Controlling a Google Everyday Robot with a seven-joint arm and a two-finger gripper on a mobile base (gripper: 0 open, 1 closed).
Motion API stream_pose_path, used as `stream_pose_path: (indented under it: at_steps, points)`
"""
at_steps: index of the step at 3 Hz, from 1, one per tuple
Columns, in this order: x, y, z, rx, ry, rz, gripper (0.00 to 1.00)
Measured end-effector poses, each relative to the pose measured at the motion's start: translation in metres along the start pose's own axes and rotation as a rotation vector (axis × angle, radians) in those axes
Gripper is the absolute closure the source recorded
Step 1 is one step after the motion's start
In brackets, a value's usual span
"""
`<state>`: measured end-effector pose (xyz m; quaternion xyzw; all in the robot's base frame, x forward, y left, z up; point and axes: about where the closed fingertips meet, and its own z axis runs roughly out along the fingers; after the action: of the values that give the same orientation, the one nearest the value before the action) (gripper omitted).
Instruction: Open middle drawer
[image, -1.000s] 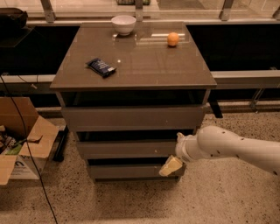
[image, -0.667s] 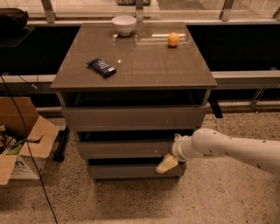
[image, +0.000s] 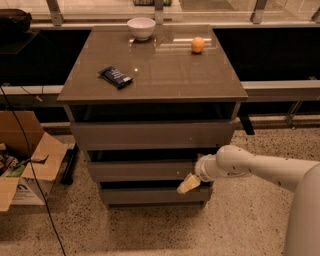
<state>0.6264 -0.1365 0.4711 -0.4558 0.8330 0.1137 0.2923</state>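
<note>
Your hand (image: 189, 184) sits at the middle drawer's (image: 140, 171) lower right edge, below the tabletop (image: 175, 75), likely seeking the handleless front's underside lip; your hand is fully open.

I see a glossy grey-brown rectangular counter (image: 170, 75) topping the drawer unit. Three things lie on it, well apart. A small white round bowl (image: 141, 27) stands upright at the far edge, left of centre. A small orange ball-shaped fruit (image: 198, 45) rests toward the far right. A dark blue wrapped snack bar (image: 115, 77) lies flat and slanted on the left half, nearer the front. The pale gripper (image: 189, 184) is well below the counter, at the right end of the grey-taupe middle drawer (image: 142, 170), by its lower edge.
</note>
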Motion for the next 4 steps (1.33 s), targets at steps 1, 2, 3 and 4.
stream_pose_path:
  at_steps: [1,2,3,4]
  points:
    - [0.012,-0.013,0.029,-0.034,-0.006,0.049,0.00]
    - [0.019,-0.022,0.043,-0.052,-0.005,0.081,0.00]
    - [0.018,-0.022,0.042,-0.052,-0.005,0.081,0.17]
    - [0.020,-0.017,0.039,-0.060,0.011,0.078,0.41]
